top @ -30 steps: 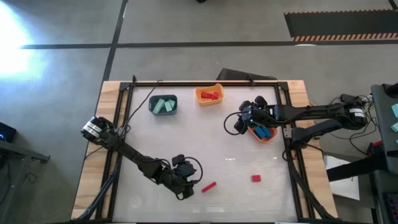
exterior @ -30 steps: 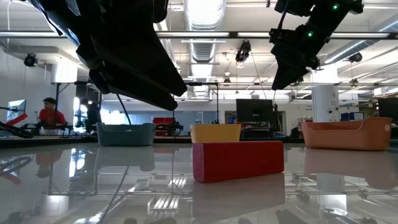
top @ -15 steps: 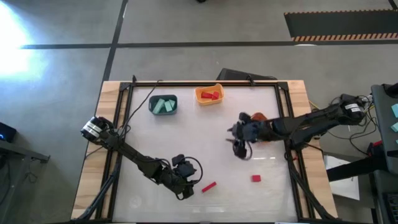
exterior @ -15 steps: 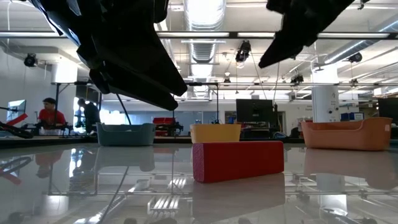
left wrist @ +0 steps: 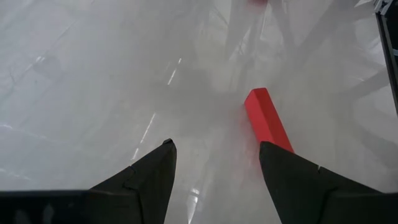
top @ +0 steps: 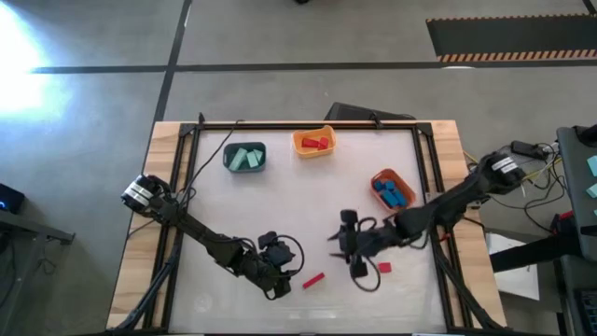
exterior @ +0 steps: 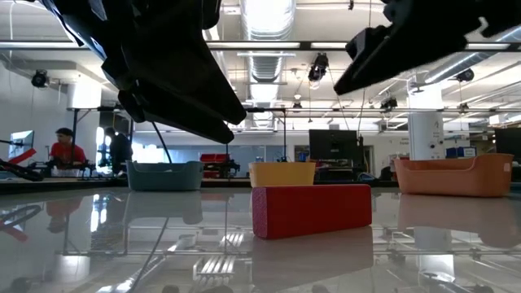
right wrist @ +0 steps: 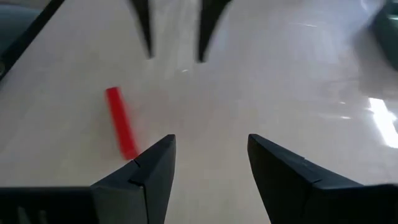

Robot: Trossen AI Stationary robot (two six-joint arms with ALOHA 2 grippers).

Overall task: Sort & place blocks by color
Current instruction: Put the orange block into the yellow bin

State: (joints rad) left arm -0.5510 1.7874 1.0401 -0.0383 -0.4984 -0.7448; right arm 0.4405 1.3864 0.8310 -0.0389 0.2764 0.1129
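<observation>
Just beside your left hand [top: 280, 277], open and empty, the red bar [top: 313, 279] lies slantwise toward the right hand [top: 353, 250], also open and empty.

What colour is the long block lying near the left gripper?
Red. The long block shows best in the left wrist view, just ahead of the open left gripper.

The right gripper [top: 347, 250] moves away from the orange bin [top: 391, 189] by the table's right edge, toward the front edge, empty and open-fingered.
</observation>
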